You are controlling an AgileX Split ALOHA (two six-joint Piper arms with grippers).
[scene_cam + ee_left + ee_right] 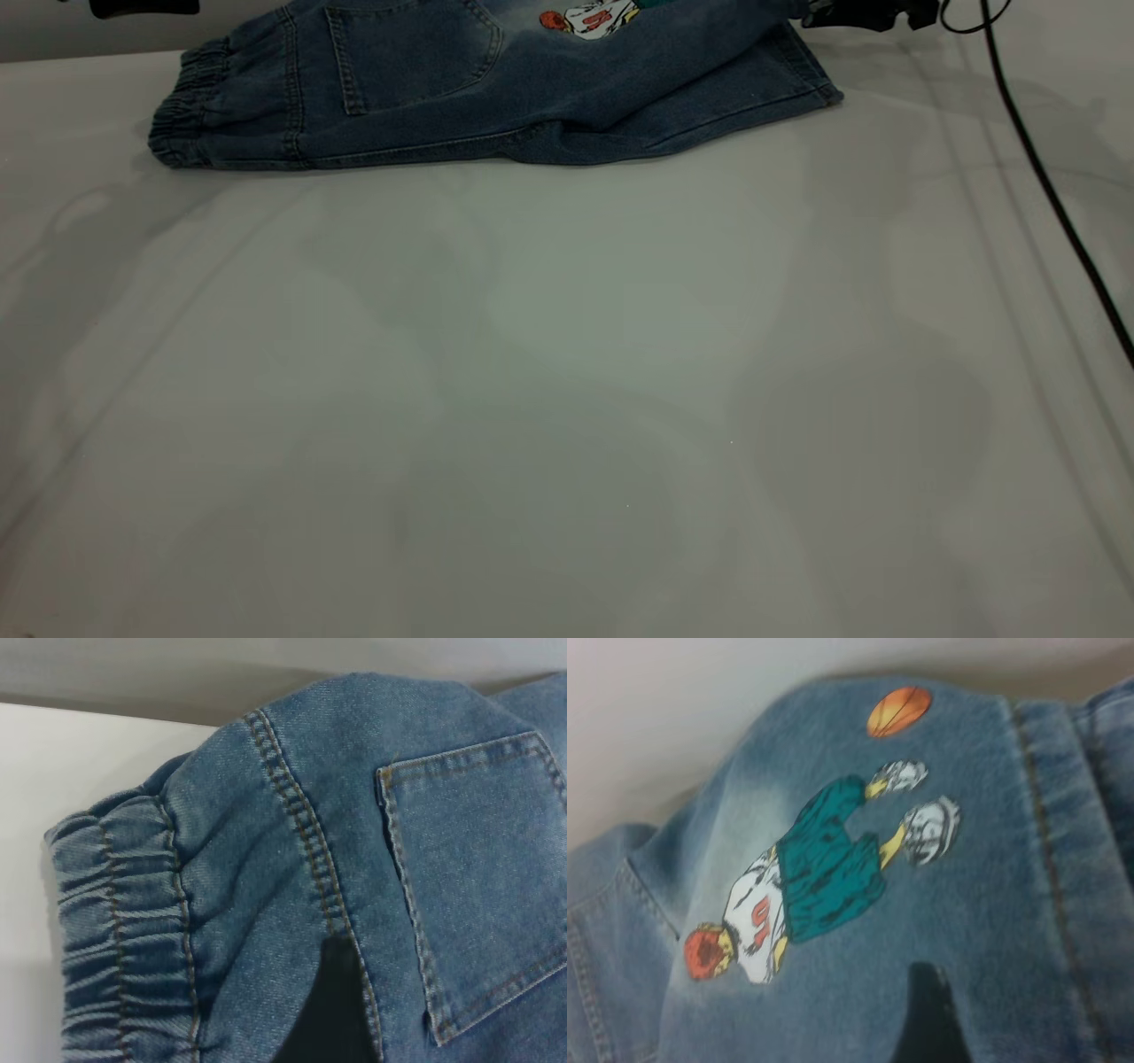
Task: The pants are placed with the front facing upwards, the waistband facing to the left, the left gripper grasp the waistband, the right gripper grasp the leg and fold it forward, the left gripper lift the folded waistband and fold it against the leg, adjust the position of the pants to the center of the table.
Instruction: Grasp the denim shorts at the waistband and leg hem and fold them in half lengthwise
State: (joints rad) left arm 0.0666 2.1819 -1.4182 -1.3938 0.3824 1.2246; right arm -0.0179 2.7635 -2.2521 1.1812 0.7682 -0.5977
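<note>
- Short blue denim pants (496,97) lie folded at the white table's (567,399) far edge, back pocket (478,877) and basketball-player patch (815,877) up, ruched waistband (182,120) at left.
- Left gripper (332,1014) hovers above denim beside the pocket, holding nothing.
- Right gripper (926,1014) hovers above denim below the patch.

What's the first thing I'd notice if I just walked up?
The pants, blue denim, lying folded at the far edge of the white table, waistband to the left. Next the bright cartoon basketball-player patch on the top layer, beside a back pocket. A black cable trails down the right side.
</note>
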